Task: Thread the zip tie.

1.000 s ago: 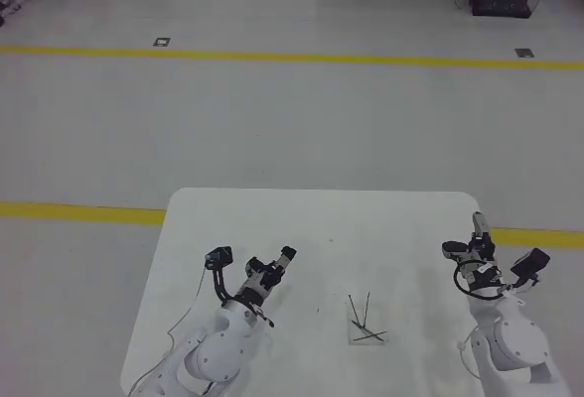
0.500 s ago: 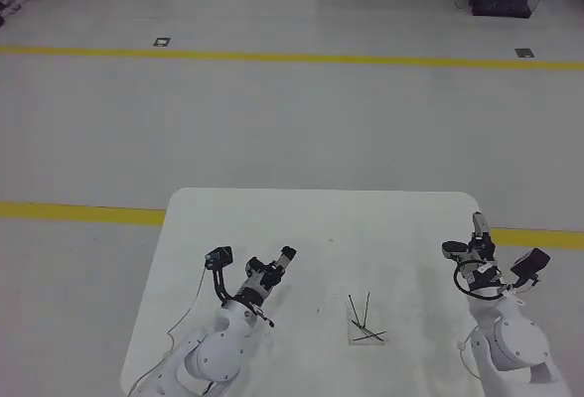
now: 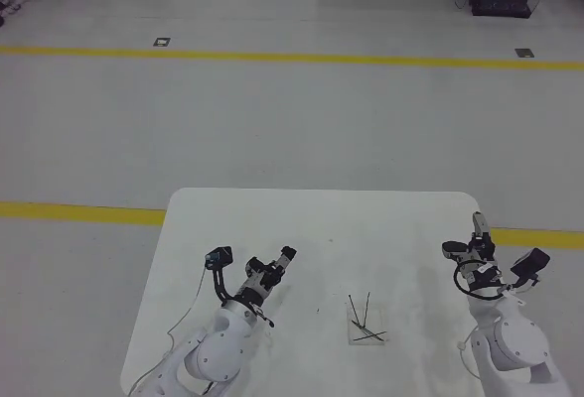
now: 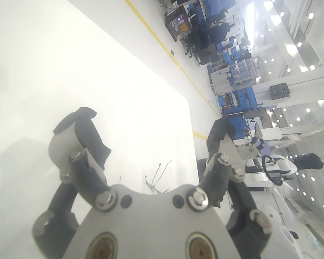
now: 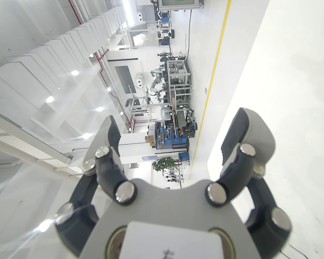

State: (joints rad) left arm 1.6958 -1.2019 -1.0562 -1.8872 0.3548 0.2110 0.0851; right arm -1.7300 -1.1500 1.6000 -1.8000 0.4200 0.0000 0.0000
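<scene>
Several thin black zip ties (image 3: 365, 323) lie crossed in a small pile on the white table (image 3: 322, 218), near its front and right of centre. In the left wrist view the zip ties (image 4: 158, 175) show between the fingers, farther off on the tabletop. My left gripper (image 3: 286, 255) rests over the table left of its middle, farther back than the pile and well left of it, open and empty (image 4: 151, 125). My right gripper (image 3: 480, 226) sits at the table's right edge, open with nothing between its fingers (image 5: 178, 128).
The table's right edge (image 5: 232, 114) runs beside the right gripper, with bare floor and a yellow line (image 3: 292, 58) beyond. Wide free tabletop lies behind the pile. Racks and machines (image 5: 175, 82) stand far off in the room.
</scene>
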